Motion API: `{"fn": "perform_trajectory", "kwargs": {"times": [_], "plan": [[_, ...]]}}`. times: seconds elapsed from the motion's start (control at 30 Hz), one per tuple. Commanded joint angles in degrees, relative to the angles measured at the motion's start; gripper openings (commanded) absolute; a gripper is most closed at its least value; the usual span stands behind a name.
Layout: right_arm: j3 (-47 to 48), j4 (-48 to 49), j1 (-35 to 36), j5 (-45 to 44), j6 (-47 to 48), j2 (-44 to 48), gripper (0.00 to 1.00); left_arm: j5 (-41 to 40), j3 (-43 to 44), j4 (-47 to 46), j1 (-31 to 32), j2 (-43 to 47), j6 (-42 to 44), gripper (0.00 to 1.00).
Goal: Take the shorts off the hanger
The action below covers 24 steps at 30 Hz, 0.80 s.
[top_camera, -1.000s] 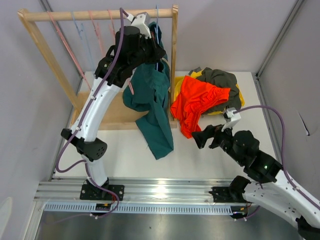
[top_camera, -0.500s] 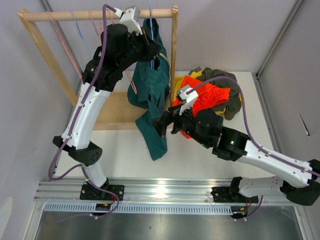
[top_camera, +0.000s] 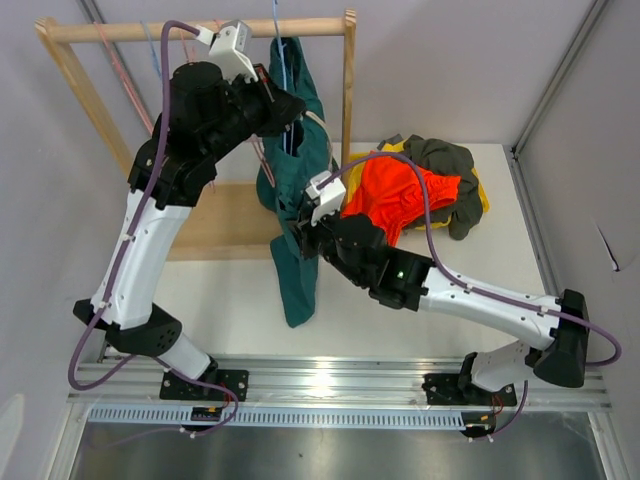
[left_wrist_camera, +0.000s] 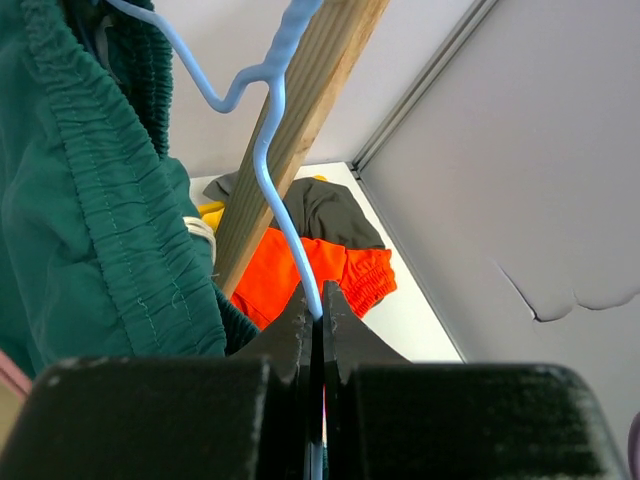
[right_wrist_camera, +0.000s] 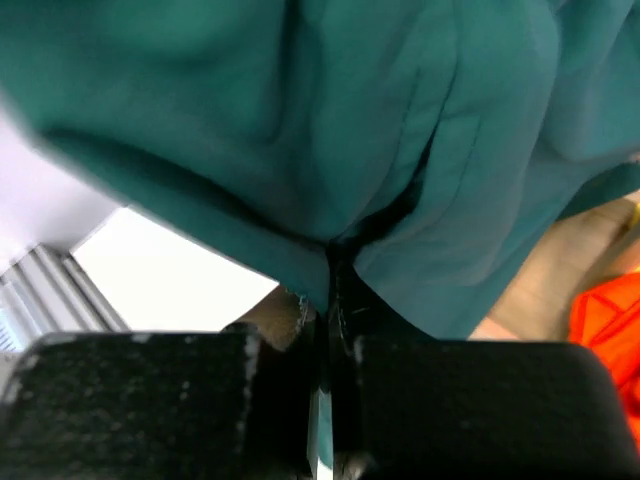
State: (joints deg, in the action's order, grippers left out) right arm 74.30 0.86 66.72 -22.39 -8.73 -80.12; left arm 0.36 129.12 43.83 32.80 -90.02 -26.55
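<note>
while the orange shorts (top_camera: pixel 395 200), olive shorts (top_camera: pixel 445 160) and a yellow pair (top_camera: pixel 483 202) lie heaped on the table (top_camera: pixel 430 310) at the right, the teal shorts (top_camera: pixel 300 190) hang on the hanger (left_wrist_camera: pixel 262 150) up by the rack (top_camera: pixel 200 30). i judge the task well along, with this one pair left to free; a grey pair i cannot make out. the left hand (left_wrist_camera: pixel 315 318) is pinched tight on the hanger's blue wire below the hook, the wire caught between its closed fingers. the right hand (right_wrist_camera: pixel 330 275) is clenched on a fold of the teal shorts low down, with cloth bunched between its fingers. what seems left is to draw the cloth off the hanger and add it to the heap.
</note>
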Motion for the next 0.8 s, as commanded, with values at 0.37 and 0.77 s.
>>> {"fn": "perform_trajectory", "kwargs": {"times": [0.37,0.77], "plan": [[-16.9,-3.4,39.6,-40.0,-10.7,15.1,0.0,-6.3,4.6,-2.6,-0.7,0.5,5.5,0.0],[-14.8,3.8,24.5,-28.3,-0.3,15.0,0.0,-2.7,-7.2,-0.4,1.9,8.4,0.7,0.0]]}}
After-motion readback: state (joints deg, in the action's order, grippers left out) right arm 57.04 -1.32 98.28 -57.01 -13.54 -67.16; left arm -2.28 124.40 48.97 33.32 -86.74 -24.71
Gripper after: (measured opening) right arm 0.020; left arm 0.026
